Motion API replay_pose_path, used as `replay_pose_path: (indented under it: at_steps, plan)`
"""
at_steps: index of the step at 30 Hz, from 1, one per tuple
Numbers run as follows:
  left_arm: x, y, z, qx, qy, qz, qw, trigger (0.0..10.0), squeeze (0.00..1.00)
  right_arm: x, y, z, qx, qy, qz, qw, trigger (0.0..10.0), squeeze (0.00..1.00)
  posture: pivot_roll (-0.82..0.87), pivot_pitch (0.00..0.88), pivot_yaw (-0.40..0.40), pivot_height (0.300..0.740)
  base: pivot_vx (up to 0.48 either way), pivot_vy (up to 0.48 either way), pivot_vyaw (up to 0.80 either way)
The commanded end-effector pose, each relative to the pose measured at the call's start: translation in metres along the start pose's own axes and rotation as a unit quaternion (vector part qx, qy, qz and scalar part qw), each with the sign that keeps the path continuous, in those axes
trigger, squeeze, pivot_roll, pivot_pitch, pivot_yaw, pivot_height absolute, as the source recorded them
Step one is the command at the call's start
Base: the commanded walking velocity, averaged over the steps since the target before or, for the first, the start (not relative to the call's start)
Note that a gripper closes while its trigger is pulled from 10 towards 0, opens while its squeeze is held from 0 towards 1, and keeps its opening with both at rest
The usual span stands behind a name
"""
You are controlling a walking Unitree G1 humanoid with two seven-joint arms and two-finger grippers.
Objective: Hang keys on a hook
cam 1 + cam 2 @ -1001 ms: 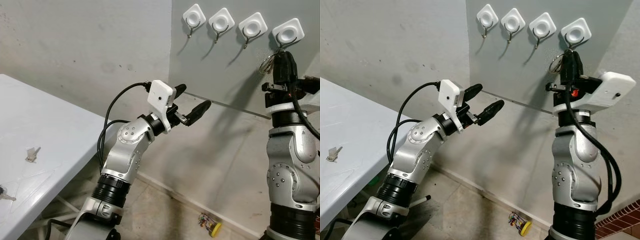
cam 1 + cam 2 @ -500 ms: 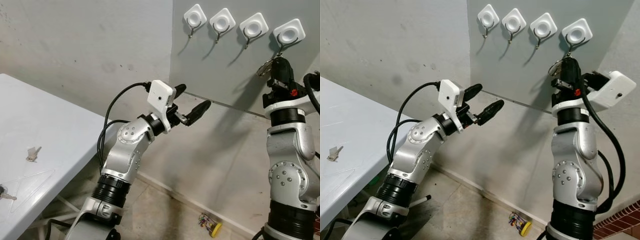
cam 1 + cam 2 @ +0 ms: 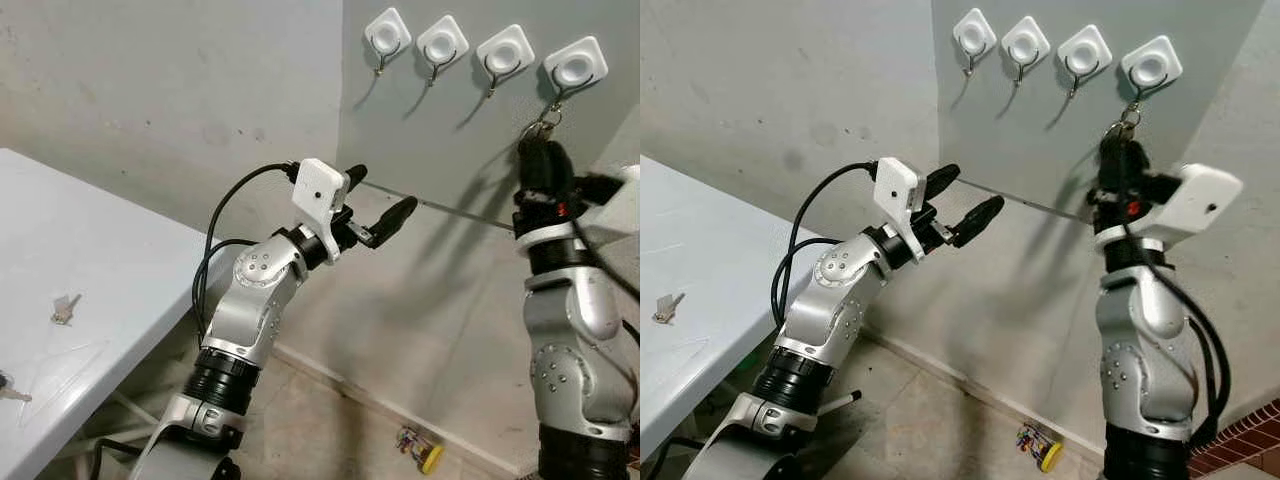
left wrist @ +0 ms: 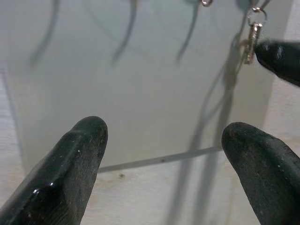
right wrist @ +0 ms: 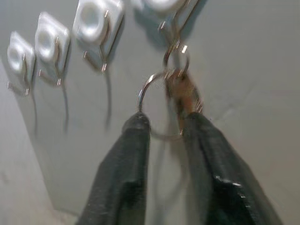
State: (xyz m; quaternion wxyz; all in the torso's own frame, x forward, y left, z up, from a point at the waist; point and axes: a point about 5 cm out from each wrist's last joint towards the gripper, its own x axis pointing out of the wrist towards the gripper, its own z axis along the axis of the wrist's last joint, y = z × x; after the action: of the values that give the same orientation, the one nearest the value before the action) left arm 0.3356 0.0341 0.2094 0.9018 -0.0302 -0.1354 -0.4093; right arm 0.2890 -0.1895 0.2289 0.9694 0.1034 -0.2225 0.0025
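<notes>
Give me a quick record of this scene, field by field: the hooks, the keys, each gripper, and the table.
hooks: four white wall hooks in a row
keys: key ring hanging from the rightmost hook
right gripper: raised just below that hook, fingers at the ring, slightly apart
left gripper: open, held mid-air, holding nothing
table: white table on the robot's left, a spare key lying on it
</notes>
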Motion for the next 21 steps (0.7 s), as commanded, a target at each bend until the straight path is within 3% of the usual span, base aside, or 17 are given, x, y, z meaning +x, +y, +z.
replay_pose_path:
  at_steps: [1,21]
  plan:
    - [-0.003,0.003,-0.002,0.009,0.004,0.007,1.0,10.0,0.0,-0.004,0.002,-0.006,-0.01,0.008,0.005,1.0,10.0,1.0,-0.09,0.057,0.034,0.74,0.0,0.0,0.0]
    - [-0.023,0.016,-0.036,0.03,0.049,0.066,0.996,10.0,0.0,-0.038,-0.003,-0.059,-0.015,0.085,-0.009,0.996,10.0,1.0,-0.09,0.035,0.038,0.74,0.0,0.0,0.0]
